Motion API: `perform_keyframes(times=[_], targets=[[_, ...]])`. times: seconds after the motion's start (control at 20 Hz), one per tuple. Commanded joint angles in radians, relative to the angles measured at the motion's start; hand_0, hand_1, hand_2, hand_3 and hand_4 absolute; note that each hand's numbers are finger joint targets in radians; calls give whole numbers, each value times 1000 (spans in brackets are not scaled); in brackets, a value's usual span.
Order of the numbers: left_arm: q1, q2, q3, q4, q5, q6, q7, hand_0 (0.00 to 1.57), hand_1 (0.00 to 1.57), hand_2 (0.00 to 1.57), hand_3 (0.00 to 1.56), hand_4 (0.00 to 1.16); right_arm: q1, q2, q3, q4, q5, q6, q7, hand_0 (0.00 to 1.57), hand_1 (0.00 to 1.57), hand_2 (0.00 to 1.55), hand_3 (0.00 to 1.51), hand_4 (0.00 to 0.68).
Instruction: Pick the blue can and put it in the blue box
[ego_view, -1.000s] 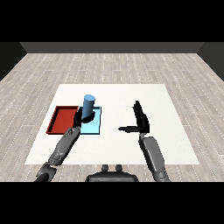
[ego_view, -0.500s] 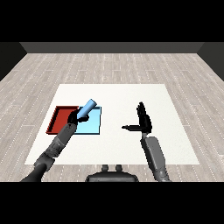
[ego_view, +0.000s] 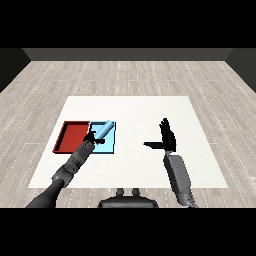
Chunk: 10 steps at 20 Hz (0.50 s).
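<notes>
A white square tabletop (ego_view: 150, 107) is sitting in the middle of a floor (ego_view: 125, 80) of pale grey wood planks running side to side. A dark wall (ego_view: 128, 54) is closing off the far end of the room. Even, soft light is falling everywhere.

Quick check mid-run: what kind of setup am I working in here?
Likely a bare tabletop test cell: a white table on grey plank flooring, holding only a red tray, light blue tray and blue can.

No readable text, label or number anywhere
</notes>
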Motion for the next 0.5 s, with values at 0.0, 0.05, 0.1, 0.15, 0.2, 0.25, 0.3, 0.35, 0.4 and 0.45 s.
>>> perform_keyframes(times=[0.0,0.05,0.1,0.15,0.2,0.25,0.3,0.35,0.4,0.45], targets=[[25,-20,112,22,101,-37,-78,1049,1049,950,0,739,-59,-6,-26,32,-15,-7,36,0,0,0,0,0],[40,-47,-10,83,-16,-122,-69,1463,1463,1338,131,621,-26,-17,-40,63,-9,3,-17,0,0,0,0,0],[-24,-17,25,75,32,-317,-5,1075,1075,1028,622,836,-24,-28,-49,54,-32,30,-18,0,0,0,0,0],[-28,-41,23,80,27,-322,-22,0,0,0,0,780,14,-30,-42,29,-37,47,-32,0,0,0,0,0],[-43,-5,-29,103,-28,-373,-17,0,0,0,0,694,-13,-25,-45,9,-44,36,-7,0,0,0,0,0],[-14,-19,-11,111,-16,-356,-51,0,0,0,0,0,7,-22,-19,2,-9,16,4,0,0,0,0,0],[-17,-55,23,135,-8,-155,-32,0,0,0,0,0,-10,-22,-38,14,-20,18,-9,0,0,0,0,0],[-23,-60,62,110,31,-15,5,0,0,0,0,0,5,-32,-44,19,-32,35,-10,0,0,0,0,0],[-25,-61,73,100,39,47,-4,0,0,0,0,0,24,-13,-28,14,-7,12,-38,0,0,0,0,0],[12,-5,120,73,83,57,-60,0,0,0,0,0,-11,-24,-26,25,5,1,1,0,0,0,0,0]])
